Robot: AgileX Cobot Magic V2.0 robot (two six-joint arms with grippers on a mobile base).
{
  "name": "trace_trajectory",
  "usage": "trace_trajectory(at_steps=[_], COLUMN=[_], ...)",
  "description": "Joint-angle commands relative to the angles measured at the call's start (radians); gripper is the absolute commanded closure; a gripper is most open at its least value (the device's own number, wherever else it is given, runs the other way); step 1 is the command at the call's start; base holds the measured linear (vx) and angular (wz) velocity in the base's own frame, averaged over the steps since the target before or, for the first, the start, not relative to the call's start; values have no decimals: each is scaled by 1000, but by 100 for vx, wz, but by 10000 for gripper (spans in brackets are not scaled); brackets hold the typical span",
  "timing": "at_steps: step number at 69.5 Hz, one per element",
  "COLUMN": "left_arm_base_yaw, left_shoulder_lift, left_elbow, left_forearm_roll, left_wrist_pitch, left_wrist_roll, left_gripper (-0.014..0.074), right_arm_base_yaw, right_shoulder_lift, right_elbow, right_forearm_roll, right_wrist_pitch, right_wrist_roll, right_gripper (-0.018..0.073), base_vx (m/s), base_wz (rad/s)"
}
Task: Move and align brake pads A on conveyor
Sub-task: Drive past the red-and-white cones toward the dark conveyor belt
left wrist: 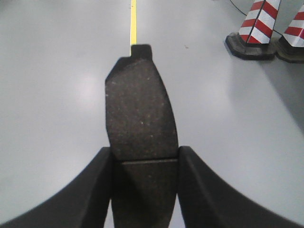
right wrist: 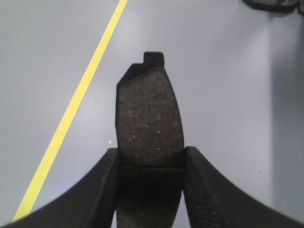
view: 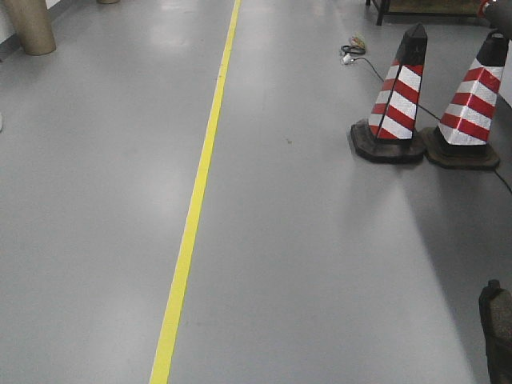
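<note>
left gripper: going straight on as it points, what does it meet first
Probably the grey floor by the yellow line, with the brake pad in the left gripper leading; depth unclear.

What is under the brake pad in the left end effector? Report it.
Beneath the brake pad in the left end effector: grey floor and a yellow line. The pad hides the line's nearer stretch.

L pad [left wrist: 141, 114], R pad [right wrist: 149, 118]: btm ends cut off; cropped dark obj [view: 498, 328] maybe pad.
</note>
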Motion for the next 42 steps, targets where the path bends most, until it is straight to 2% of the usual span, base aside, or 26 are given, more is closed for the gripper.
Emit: trace_trajectory(at_steps=[1, 42], left_arm_base_yaw=[-5, -5], left_shoulder_lift=[6, 6], left_elbow=[-28, -28], left_forearm_roll=[-4, -4], left_wrist_pitch=[-96, -96], left_wrist_roll=[0, 0], left_gripper=[451, 451], right_arm_base_yaw=[0, 0], right_shoulder_lift=[4, 4], right_elbow=[-28, -28], right_forearm_roll=[0, 0], right_wrist_pitch=[-81, -81], right_wrist_roll=[-7, -7], right_gripper=[480, 480], base_vx=[60, 60], base_wz=[-3, -3])
